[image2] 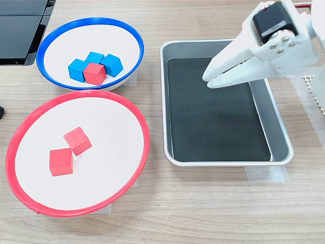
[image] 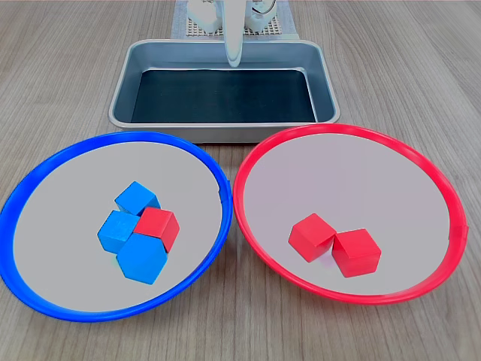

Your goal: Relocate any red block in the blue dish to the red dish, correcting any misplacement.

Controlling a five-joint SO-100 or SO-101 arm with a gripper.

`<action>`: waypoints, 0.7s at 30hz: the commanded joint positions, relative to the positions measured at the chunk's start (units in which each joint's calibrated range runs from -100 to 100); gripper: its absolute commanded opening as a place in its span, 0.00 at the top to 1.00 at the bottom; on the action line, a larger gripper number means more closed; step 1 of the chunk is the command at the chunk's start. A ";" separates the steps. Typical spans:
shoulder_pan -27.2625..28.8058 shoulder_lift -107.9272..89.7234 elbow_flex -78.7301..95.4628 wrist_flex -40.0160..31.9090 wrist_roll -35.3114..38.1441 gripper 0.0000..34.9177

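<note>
One red block (image: 159, 227) (image2: 94, 73) lies in the blue dish (image: 45, 169) (image2: 91, 20), pressed against three blue cubes (image: 141, 258) (image2: 112, 64). The red dish (image: 421, 162) (image2: 146, 137) sits beside the blue dish and holds two more red cubes (image: 312, 235) (image2: 77, 140), touching each other. My white gripper (image: 234, 60) (image2: 207, 81) hovers over the metal tray, far from both dishes. Its jaws are shut with nothing between them. In the first exterior view only its tip shows.
A rectangular metal tray (image: 225, 132) (image2: 165, 101) with a dark floor stands behind the dishes in the first exterior view, to their right in the second exterior view. A dark flat object (image2: 20, 30) lies at the second exterior view's top left. Bare wooden tabletop surrounds everything.
</note>
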 commanded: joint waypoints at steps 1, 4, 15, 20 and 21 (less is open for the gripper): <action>0.12 9.56 -11.77 -0.68 1.56 0.99; 0.78 18.68 -20.60 -0.68 3.57 0.99; 4.74 52.80 -52.37 4.19 20.22 0.99; 7.18 63.46 -62.57 5.35 28.91 0.99; 7.65 65.08 -64.02 5.35 30.18 0.99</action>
